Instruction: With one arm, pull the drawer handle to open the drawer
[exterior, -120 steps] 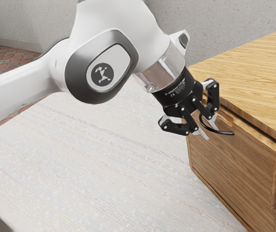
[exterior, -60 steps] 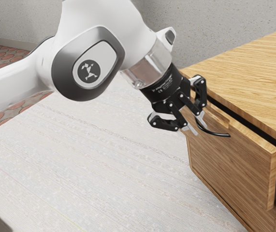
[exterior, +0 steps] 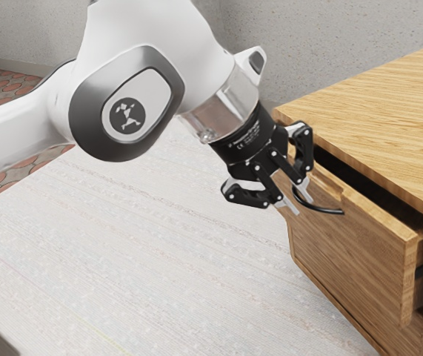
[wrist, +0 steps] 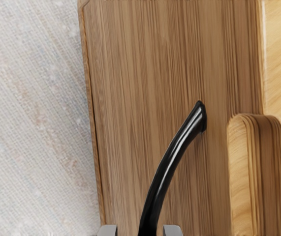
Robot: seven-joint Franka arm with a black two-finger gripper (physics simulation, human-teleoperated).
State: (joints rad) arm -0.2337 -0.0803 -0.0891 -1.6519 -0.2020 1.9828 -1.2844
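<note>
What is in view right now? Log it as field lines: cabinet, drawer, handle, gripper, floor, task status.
cabinet: light wooden cabinet, at the exterior view's right
drawer: wooden top drawer, pulled partly out, dark gap behind its front panel
handle: black curved bar handle, fixed on the drawer front
gripper: black two-finger gripper, at the handle
floor: pale grey textured floor, in front of the cabinet
task status: drawer partly open
</note>
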